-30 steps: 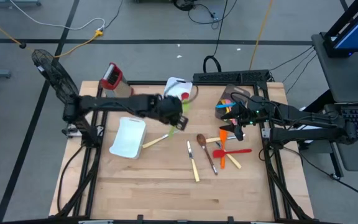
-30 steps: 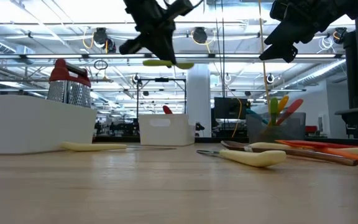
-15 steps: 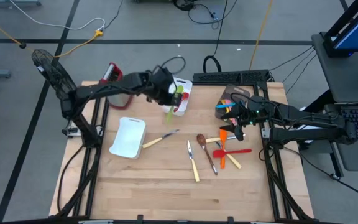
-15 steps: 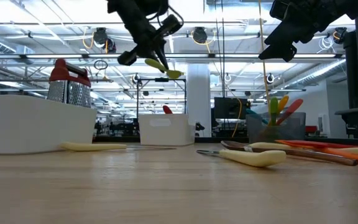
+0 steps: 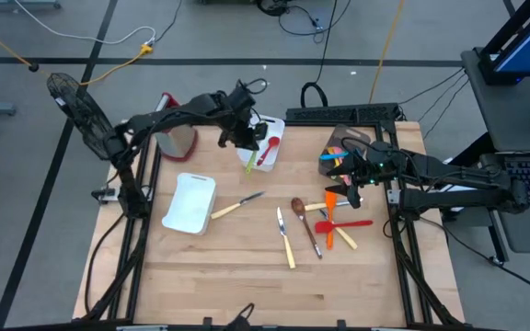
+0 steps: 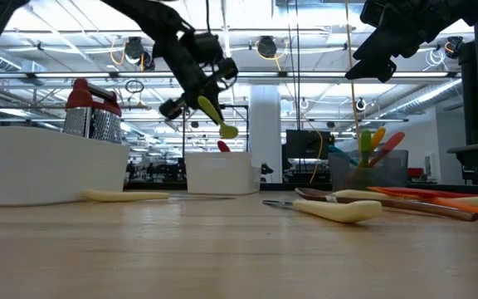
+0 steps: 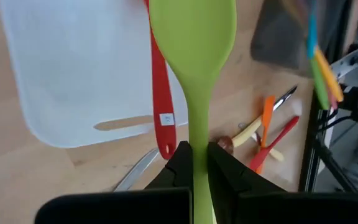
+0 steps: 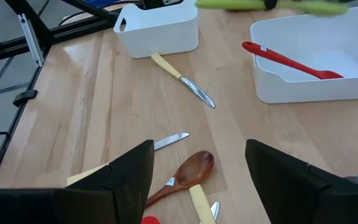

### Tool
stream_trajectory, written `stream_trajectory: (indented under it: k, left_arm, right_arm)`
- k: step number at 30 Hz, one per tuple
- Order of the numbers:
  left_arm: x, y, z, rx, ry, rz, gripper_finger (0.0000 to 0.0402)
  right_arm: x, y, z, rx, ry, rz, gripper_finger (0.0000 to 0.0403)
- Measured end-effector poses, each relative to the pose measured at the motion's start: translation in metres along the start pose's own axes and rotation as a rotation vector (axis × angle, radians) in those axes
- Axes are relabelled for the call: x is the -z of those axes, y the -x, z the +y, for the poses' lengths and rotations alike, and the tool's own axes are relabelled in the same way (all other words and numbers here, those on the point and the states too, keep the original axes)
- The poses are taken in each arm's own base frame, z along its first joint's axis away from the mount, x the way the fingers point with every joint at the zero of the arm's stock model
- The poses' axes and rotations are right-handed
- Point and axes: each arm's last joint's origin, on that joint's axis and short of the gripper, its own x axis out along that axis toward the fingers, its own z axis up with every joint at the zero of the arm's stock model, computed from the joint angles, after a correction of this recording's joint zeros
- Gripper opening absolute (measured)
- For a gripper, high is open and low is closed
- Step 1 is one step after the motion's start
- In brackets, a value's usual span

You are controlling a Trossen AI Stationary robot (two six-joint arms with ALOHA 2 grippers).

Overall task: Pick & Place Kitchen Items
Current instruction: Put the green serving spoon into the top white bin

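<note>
Left claw [image 5: 244, 138] clamped on green spoon [image 7: 193, 37], held over far white tray [image 5: 277, 126] — red spoon [image 8: 283, 60] inside. Right claw [image 8: 197, 158] wide open above cutlery at surface's [image 5: 228, 267] right.

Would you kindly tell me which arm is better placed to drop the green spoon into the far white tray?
Left: its hand already grips the green spoon above that tray. The right hand hangs open over the loose utensils.
</note>
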Motion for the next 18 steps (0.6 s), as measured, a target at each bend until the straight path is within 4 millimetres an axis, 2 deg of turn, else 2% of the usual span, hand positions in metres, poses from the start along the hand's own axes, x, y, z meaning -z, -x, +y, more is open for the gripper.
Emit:
stream_trajectory:
  k: [9,18]
  left_arm:
    - [-0.034,-0.022,0.021,0.073,0.109,0.066,0.0011]
    - [-0.068,-0.035,0.021,0.07,0.152,0.062,0.0011]
  right_arm:
    - [0.0,0.0,0.0,0.0,-0.017,0.0,0.0247]
    - [0.0,0.0,0.0,0.0,-0.019,0.001,0.0247]
